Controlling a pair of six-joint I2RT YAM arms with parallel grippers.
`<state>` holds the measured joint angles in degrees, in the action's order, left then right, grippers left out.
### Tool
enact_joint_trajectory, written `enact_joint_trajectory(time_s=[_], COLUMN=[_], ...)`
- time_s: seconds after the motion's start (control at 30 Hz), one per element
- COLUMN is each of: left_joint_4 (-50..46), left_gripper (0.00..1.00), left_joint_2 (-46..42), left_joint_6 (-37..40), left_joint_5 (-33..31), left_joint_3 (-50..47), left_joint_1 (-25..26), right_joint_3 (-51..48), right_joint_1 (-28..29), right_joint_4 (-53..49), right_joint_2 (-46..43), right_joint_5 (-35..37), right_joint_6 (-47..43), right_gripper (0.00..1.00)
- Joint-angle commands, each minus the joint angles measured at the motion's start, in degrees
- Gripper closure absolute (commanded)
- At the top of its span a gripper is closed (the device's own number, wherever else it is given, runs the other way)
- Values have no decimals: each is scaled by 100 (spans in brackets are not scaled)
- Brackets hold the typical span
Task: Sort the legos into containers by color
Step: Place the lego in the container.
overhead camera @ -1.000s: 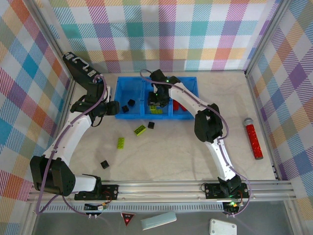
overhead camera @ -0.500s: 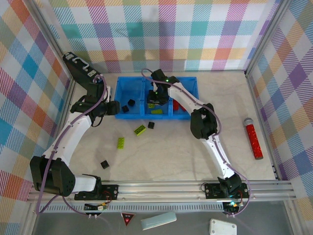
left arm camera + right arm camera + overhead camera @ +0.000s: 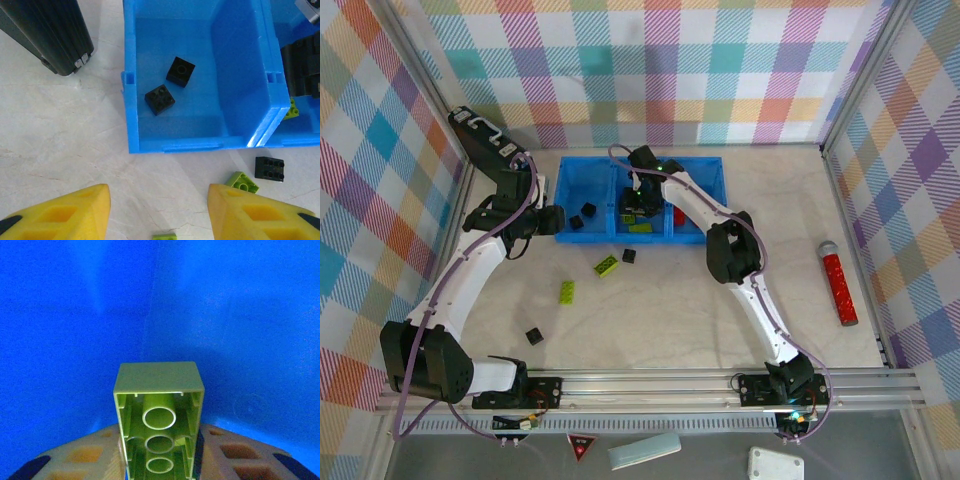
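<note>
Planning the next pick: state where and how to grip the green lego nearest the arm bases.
Grip the green lego across its narrow width, closing on the two long sides at mid-length and coming straight down. It lies flat on the table with its long axis roughly near-to-far. There is bare table all round, so both sides look free.

walls: pastel plaid cloth (image 3: 670, 70) at 9, 12, 3 o'clock | floor: pale marbled tabletop (image 3: 660, 320) | 6 o'clock: aluminium rail (image 3: 650, 378) | light: even
</note>
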<state>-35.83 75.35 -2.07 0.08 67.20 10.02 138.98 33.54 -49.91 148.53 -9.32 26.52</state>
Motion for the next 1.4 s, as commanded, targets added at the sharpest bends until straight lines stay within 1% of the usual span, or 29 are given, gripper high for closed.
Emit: enact_joint_trajectory(time_s=[0.0,0.27,0.4,0.67,0.83,1.07,1.2,1.37], left_joint_4=[33,24,24,24,15,-78,-241,-620], left_gripper=[46,46,46,46,46,46,46,46], left_joint_2=[-152,-169,-169,-179,-161,-99,-60,47], left_joint_6=[-8,-11,-23,-35,-49,-118,-219,-452], left_joint_5=[80,36,19,19,-43,-126,-126,-85], left_joint_3=[-56,-40,-40,-43,-37,-15,94,266], left_joint_1=[-97,-97,-97,-96,-96,-94,-79,-66], right_joint_3=[160,165,165,143,-55,-882,-1595,-2720], right_joint_1=[-23,-23,-6,55,148,257,280,285], right_joint_4=[25,-44,-53,-198,-290,-278,-106,325], right_joint_2=[47,-143,-283,-589,-895,-1625,-2166,-2937], right_joint_5=[-88,-78,-87,-131,-88,7,77,72], right_joint_6=[63,55,77,3,-65,-121,-121,-73], right_gripper=[60,58,55,56,56,57,57,57])
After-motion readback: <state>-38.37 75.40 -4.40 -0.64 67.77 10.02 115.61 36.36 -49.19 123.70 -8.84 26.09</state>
